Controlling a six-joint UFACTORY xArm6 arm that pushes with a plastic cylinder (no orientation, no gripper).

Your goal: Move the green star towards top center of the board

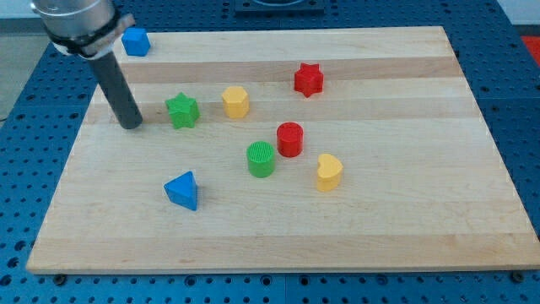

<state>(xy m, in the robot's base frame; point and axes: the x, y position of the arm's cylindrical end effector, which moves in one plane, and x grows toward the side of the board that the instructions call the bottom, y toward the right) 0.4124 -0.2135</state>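
Note:
The green star [182,110] lies on the wooden board [405,211] in its upper left part. My tip [132,126] rests on the board just to the left of the green star, a short gap apart and slightly lower in the view. The dark rod rises from it towards the view's top left corner.
A yellow hexagon block [236,101] sits right of the green star. A red star [309,79] lies at upper centre-right. A blue block [135,40] is at the top left edge. A red cylinder [289,138], green cylinder [261,159], yellow heart [328,171] and blue triangle [182,190] lie lower.

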